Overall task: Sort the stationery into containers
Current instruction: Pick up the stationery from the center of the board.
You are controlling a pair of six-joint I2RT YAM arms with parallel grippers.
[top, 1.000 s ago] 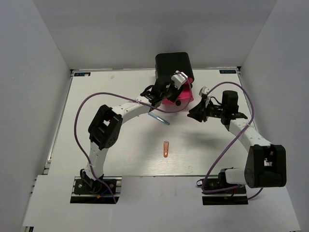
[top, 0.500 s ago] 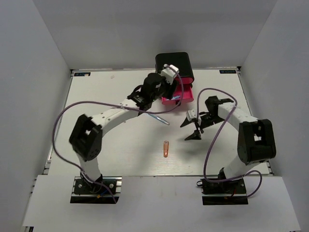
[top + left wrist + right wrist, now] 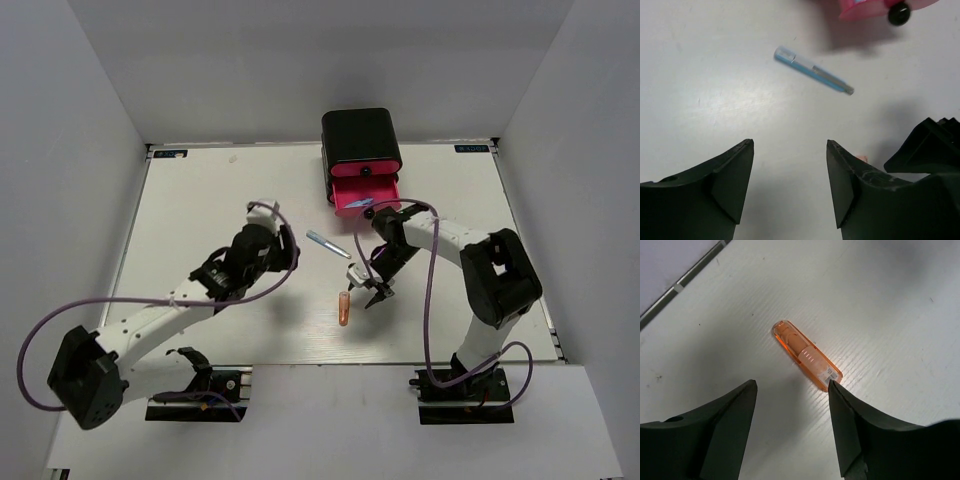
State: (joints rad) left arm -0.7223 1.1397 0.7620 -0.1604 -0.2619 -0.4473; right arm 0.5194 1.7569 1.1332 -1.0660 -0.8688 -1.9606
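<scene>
My right gripper (image 3: 791,385) gapes empty over the translucent orange marker (image 3: 807,356) on the ribbed white tabletop (image 3: 890,300); my left gripper (image 3: 790,142), likewise open and empty, faces a slim blue pen (image 3: 812,70).

A robotics lab test cell is shown: a white table (image 3: 200,220) is closed in on three sides by plain pale walls (image 3: 70,150). A left arm (image 3: 160,315) and a right arm (image 3: 455,240) are bolted to black plates (image 3: 195,392) at the near edge, and purple cables (image 3: 120,299) are looped loosely along them.
</scene>
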